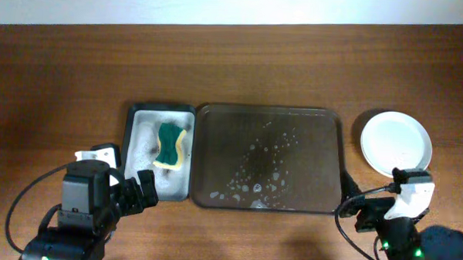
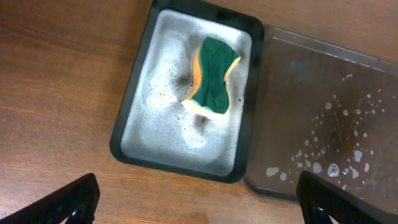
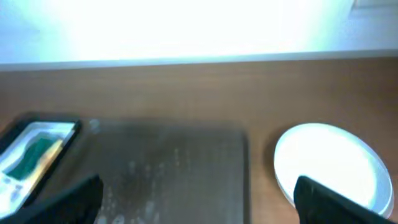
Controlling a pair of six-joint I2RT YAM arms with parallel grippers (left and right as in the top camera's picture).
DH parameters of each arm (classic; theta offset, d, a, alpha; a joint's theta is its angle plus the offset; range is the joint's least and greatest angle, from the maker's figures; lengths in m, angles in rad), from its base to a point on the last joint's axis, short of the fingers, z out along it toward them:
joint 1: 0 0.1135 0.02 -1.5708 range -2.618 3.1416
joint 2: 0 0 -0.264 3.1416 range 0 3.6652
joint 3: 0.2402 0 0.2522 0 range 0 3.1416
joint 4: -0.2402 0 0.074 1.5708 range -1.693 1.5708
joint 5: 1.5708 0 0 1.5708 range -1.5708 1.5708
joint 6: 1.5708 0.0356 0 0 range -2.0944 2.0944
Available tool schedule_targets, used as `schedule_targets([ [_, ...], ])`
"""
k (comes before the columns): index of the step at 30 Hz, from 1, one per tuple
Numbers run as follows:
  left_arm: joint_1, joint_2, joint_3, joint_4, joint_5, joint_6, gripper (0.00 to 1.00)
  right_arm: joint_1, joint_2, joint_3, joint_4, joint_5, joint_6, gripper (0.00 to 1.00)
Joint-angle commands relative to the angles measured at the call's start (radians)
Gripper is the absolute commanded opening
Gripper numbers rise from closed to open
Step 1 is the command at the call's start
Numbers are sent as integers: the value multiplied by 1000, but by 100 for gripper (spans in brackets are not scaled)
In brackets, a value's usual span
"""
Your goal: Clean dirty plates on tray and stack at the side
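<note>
The dark brown tray [image 1: 312, 144] lies mid-table and holds only foam spots and water drops; no plate is on it. It also shows in the left wrist view [image 2: 323, 81] and the right wrist view [image 3: 186, 155]. A white plate [image 1: 395, 141] sits on the table right of the tray, overexposed in the right wrist view [image 3: 329, 162]; I cannot tell whether others lie under it. My left gripper [image 1: 137, 190] [image 2: 199, 208] is open and empty near the small tray's front edge. My right gripper [image 1: 356, 202] [image 3: 202, 205] is open and empty by the brown tray's front right corner.
A small black tray [image 1: 138, 142] [image 2: 134, 118] with soapy foam touches the brown tray's left side. A green and yellow sponge [image 1: 169, 145] [image 2: 214, 76] lies in it. Bare wooden table surrounds both trays.
</note>
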Motion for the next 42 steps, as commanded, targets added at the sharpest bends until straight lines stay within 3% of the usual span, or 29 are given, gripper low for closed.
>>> schedule_targets([
  [1,2,-2,-6,3,-14,0,99,-10,-146,-203,206,0,0,99],
  [5,2,-2,-6,2,-14,0,100,-10,-294,-479,556,-14,0,99],
  [10,2,-2,-6,2,-14,0,99,-30,-294,-739,898,-14,-5,99],
  [15,2,-2,-6,0,-14,0,99,-28,-294,-764,694,-16,-140,99],
  [37,0,-28,-6,0,-14,0,99,-27,-294,-764,697,-14,-172,99],
  [39,5,-58,-10,-15,-76,9,99,-27,-294,-764,697,-14,-172,99],
  [42,81,-218,-172,167,-66,104,100,-27,-294,-764,697,-14,-172,99],
])
